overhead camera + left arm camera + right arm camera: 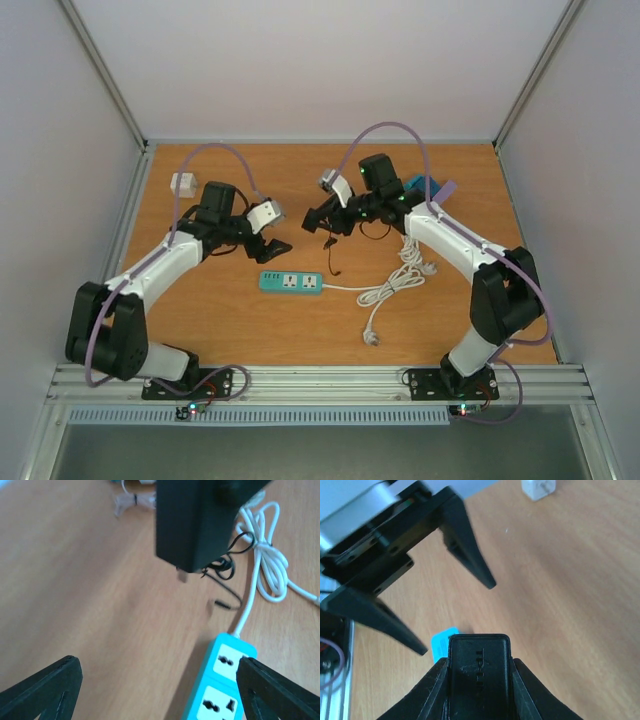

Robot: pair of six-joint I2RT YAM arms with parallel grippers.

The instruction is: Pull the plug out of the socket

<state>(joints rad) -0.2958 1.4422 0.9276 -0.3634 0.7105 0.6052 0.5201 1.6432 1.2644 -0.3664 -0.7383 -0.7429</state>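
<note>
Top external: on the tabletop (200, 305), a teal socket (291, 283) lying flat near the middle, both outlets bare. At 1 o'clock from it, held up off the wood, the black plug (318, 218), pinched in the right gripper (322, 216). Plug and socket apart, no contact. At 11 o'clock from the socket, the left gripper (272, 245), spread wide, gripping nothing, near the plug's 8 o'clock side. From the socket's 3 o'clock end, a white cord (400, 278) trailing off to a loose bundle, its free end down at 5 o'clock. Thin black lead (329, 255) hanging below the plug toward the socket. Small white block (185, 184) far off at 10 o'clock, near the tabletop's back corner.

Left wrist: plug at 12 o'clock, blurred prongs pointing down and free in the air; socket at 5 o'clock, partly behind one finger; lead hanging in the air between the two; cord bundle at 2 o'clock.

Right wrist: plug seated squarely between both fingers, pressed on either side; sliver of teal socket just beyond at 11 o'clock; left gripper's open fingers above that; block at 1 o'clock.
</note>
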